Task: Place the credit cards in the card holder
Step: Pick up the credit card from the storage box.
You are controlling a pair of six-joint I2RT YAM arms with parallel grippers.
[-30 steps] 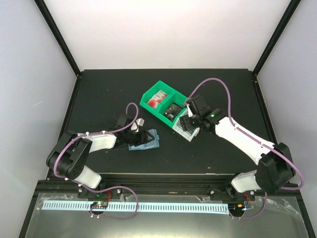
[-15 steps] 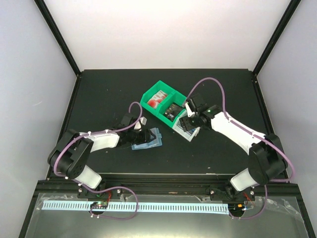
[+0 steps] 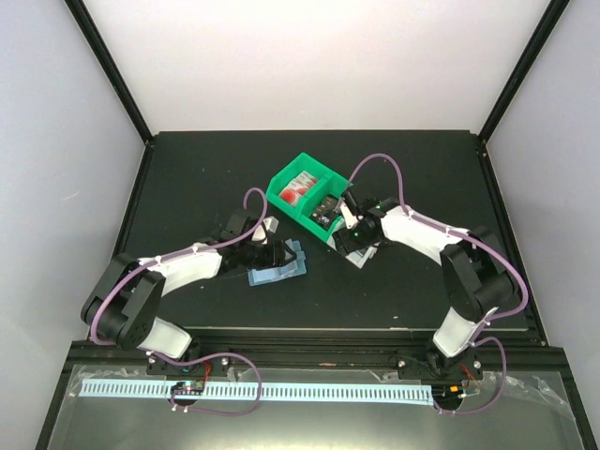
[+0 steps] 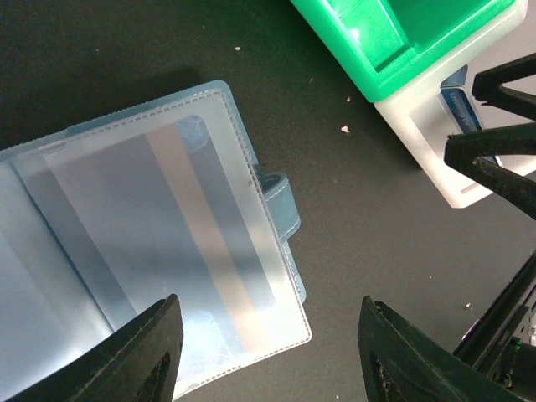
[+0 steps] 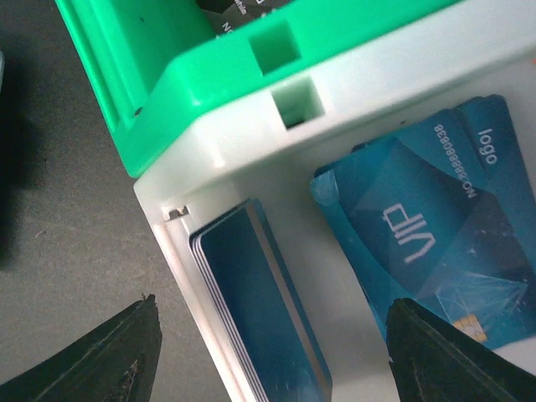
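Observation:
The teal-blue card holder point(image 3: 281, 269) lies open on the black table, clear sleeve up point(image 4: 167, 218), closing tab point(image 4: 281, 205) at its right edge. My left gripper point(image 3: 267, 251) is open and empty over the sleeve's near corner point(image 4: 270, 316). My right gripper point(image 3: 344, 228) is open and empty above the white bin point(image 3: 362, 253), straddling an upright stack of dark blue credit cards point(image 5: 260, 318). A teal "VIP" card point(image 5: 419, 226) lies flat beside the stack. Red-and-white cards point(image 3: 298, 190) and dark cards point(image 3: 325, 204) sit in the green bin.
The green bin point(image 3: 279, 195) has two compartments and butts against the white bin's far wall point(image 5: 251, 142). Both bins show at the left wrist view's upper right point(image 4: 394, 33). The right gripper's dark fingers point(image 4: 502, 155) show there too. Black frame posts stand at the table's corners.
My right gripper has moved left and down over the white bin, its arm folding inward. My left gripper has risen a little over the holder. The holder stays put.

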